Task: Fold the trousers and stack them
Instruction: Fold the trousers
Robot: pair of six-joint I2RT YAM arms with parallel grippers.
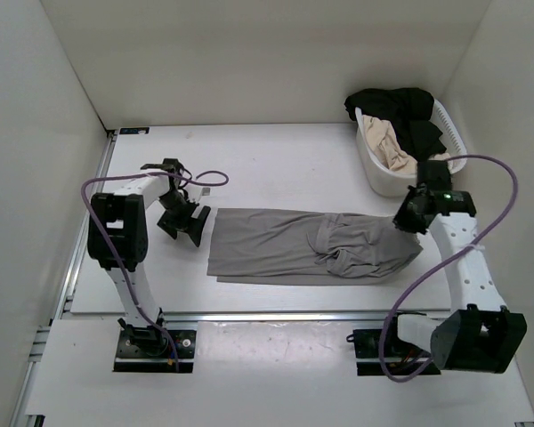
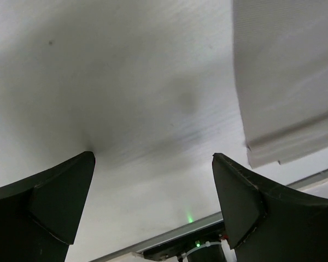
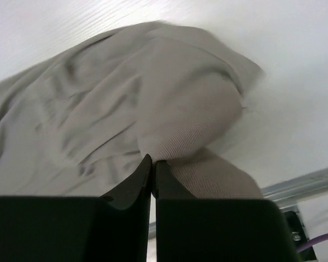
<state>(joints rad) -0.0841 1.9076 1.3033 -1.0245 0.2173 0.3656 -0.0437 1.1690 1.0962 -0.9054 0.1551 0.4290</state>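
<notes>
Right wrist: end effector (image 3: 153, 161) pinches trousers (image 3: 98, 103), legs cropped.

light: bright, even, overhead | shadows: soft, faint | glare: none | blur: wrist views soft, motion-streaked; top view sharp

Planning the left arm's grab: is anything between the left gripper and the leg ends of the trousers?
Nothing visible. The open left gripper hangs over bare table, and the trousers lie just beside it.
</notes>
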